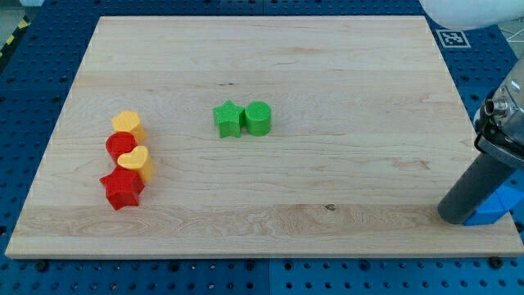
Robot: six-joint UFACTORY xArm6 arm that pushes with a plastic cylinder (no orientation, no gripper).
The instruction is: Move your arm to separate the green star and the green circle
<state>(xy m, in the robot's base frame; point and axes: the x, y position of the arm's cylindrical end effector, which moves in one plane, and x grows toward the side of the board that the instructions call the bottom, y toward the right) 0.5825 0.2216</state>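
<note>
tabletop (327, 98): light wood board on a blue perforated base.
block count: 8 visible. 2 yellow, 2 red, 2 green, 2 blue.
left cluster: 4 blocks packed in a column near the view's left edge, each touching the next.
yellow block (128, 124): top of the column, shape unclear.
red block (119, 146): just below it, roundish, partly covered.
yellow heart (133, 161): below that, touching both reds.
red star (121, 188): bottom of the column.
green star (228, 119): left of centre, upper half of the board.
green circle (258, 118): directly on the star's right, sides touching, no gap visible. Pair is well apart from the left cluster.
rod: dark cylinder coming in from the view's right edge, leaning down-left.
my tip (454, 218): at the lower right of the board, far from both greens, touching neither.
blue blocks (496, 206): one tucked right against the rod on its right side, the other just beyond it, at the board's right edge; shapes unclear, partly hidden.
jaws: none on this arm, just the rod; nothing held.
writing: none readable. One black-and-white square marker (452, 37) sits on the base at the top right.
</note>
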